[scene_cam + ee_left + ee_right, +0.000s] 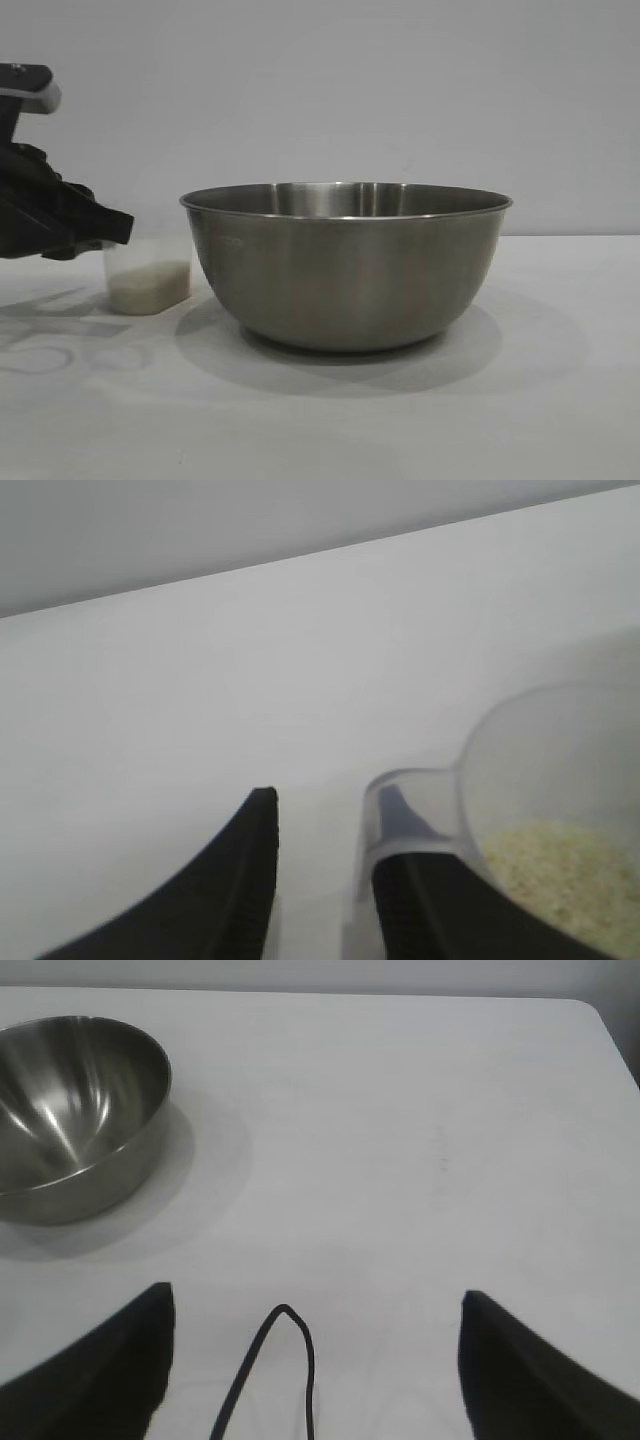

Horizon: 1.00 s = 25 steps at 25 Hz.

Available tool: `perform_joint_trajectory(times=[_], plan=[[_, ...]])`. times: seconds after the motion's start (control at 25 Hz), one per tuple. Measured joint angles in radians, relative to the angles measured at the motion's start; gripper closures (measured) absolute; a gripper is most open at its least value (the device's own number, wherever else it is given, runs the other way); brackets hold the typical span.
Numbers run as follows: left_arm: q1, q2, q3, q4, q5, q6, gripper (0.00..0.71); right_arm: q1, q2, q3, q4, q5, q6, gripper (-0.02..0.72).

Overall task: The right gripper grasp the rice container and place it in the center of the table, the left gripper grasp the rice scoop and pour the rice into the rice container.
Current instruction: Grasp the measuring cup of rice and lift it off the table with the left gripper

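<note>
At the far left of the exterior view, the left gripper (105,232) reaches in over the white bench (560,400), its black tip at the upper rim of the rice scoop (148,280). The scoop, a small clear plastic measuring cup, stands upright on the bench just left of the bowl, with a layer of rice (150,292) filling its lower part. In the left wrist view the two black fingers (225,890) stand a little apart on either side of one wall of the scoop's loop handle (375,810): one finger lies outside the handle, the other runs inside the loop. Whether they press on the plastic cannot be told. The pale rice (550,870) shows in the cup (560,770) beside them.

Right of the scoop sits the rice container (345,265), a large brushed-steel mixing bowl with a thin rolled rim, upright near the middle of the bench, close to the scoop but not touching it.

The right gripper (315,1360) appears only in its own wrist view, above bare bench (420,1140), well apart from the bowl (75,1110). Its fingers (110,1370) are spread wide with nothing between them, and a thin black cable (290,1340) loops in the gap.
</note>
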Motion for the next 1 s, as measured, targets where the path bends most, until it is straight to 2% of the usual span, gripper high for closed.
perform_joint_trajectory(times=[0.08,0.2,0.6,1.0], plan=[[0.0,0.02,-0.017,0.013,0.0,0.0,0.619,0.0,0.0,0.0,0.0,0.0,0.0,0.202],[0.0,0.026,-0.033,0.035,0.0,0.0,0.71,0.0,0.0,0.0,0.0,0.0,0.0,0.202],[0.0,0.024,-0.042,0.04,0.0,0.008,0.71,0.0,0.0,0.0,0.0,0.0,0.0,0.202],[0.002,-0.152,-0.042,0.078,0.004,0.264,0.71,0.0,0.0,0.0,0.0,0.0,0.0,0.202]])
